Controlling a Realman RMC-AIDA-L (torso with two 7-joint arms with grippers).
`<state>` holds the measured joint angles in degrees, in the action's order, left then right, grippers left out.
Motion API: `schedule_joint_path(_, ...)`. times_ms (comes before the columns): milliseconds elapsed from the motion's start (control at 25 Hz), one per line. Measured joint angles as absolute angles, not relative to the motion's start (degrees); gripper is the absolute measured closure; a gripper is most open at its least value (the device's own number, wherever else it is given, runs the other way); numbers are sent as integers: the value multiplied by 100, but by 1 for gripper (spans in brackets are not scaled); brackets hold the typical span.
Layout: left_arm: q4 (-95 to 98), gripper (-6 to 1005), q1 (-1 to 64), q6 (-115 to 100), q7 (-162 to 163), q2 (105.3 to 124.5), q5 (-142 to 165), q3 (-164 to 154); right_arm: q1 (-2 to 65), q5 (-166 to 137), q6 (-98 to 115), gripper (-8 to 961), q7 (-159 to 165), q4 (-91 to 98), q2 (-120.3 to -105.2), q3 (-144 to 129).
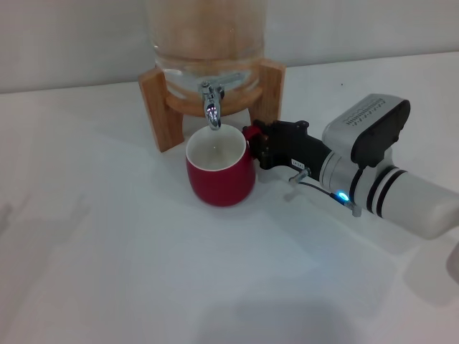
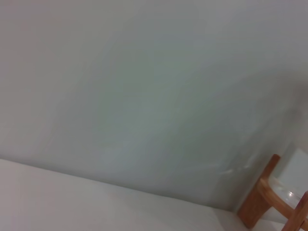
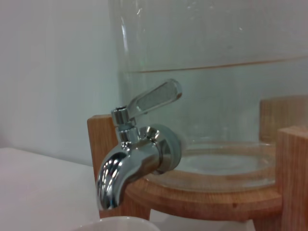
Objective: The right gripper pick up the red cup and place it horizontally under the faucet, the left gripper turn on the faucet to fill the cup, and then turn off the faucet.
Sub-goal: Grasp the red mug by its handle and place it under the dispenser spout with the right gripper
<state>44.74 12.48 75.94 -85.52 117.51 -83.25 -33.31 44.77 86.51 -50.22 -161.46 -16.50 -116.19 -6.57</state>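
Red cup (image 1: 220, 173) stands upright at frame centre, directly below the faucet (image 1: 211, 107). Right gripper (image 1: 259, 147) jaws clasp its handle; left gripper unseen.

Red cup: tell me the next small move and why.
Probably bring in the left arm, which no view shows yet, to turn the faucet lever. The red cup stands upright on the table under the spout, looks empty, and the right pincer is at its handle.
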Motion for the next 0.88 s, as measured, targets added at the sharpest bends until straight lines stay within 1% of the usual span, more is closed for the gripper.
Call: schedule_joint_path(880,4500,176,1244,7630,-8537,11744,-8336,-3331,4343,8533,-5169,773,-16116,-1555,-11610,-536)
